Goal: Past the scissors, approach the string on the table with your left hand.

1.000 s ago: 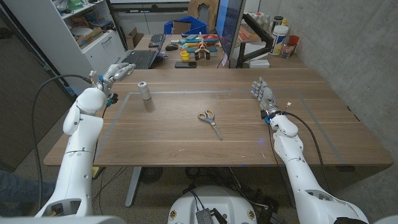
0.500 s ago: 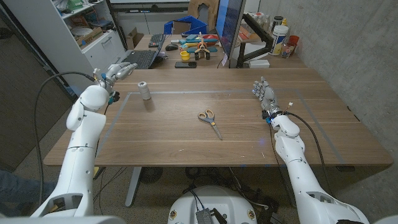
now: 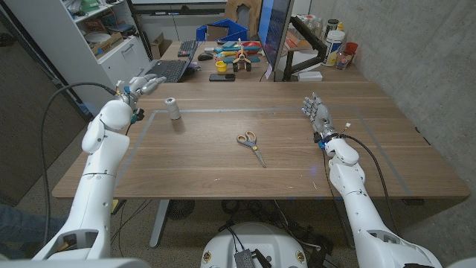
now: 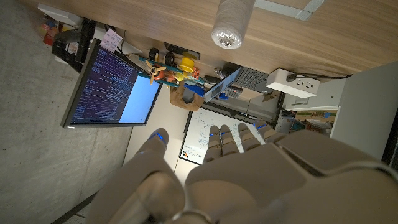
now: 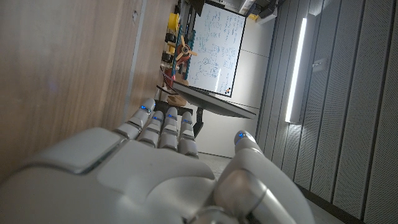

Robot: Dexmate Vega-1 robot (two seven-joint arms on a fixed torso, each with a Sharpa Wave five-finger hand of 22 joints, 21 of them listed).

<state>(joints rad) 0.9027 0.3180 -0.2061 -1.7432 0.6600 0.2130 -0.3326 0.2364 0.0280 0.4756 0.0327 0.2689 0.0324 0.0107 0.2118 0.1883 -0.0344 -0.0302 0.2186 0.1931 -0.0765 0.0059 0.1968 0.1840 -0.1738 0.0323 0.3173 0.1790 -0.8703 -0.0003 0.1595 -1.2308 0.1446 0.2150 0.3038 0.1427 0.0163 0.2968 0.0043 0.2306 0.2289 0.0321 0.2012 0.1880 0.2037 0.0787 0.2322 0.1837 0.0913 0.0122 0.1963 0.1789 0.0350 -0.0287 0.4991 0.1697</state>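
A small pale spool of string (image 3: pixel 172 108) stands upright on the wooden table (image 3: pixel 223 160) at the far left; the left wrist view shows the spool (image 4: pixel 229 23) ahead of my fingers. Orange-handled scissors (image 3: pixel 251 145) lie near the table's middle. My left hand (image 3: pixel 140 85) hovers above the table's far left corner, open, fingers stretched toward the back, a short way left of the spool. My right hand (image 3: pixel 315 113) hovers open, edge down, above the right side of the table, holding nothing.
Behind the table stand a monitor (image 3: pixel 274 33), a keyboard (image 3: pixel 165 71), a phone (image 3: pixel 222 77), colourful toys (image 3: pixel 238 54) and bottles (image 3: pixel 336 41). A shelf unit (image 3: pixel 104 37) is at the back left. Blue tape lines (image 3: pixel 245 112) mark a rectangle on the tabletop.
My left hand has drifted slightly toward the back right, nearer the spool. The right hand, scissors and spool have not moved.
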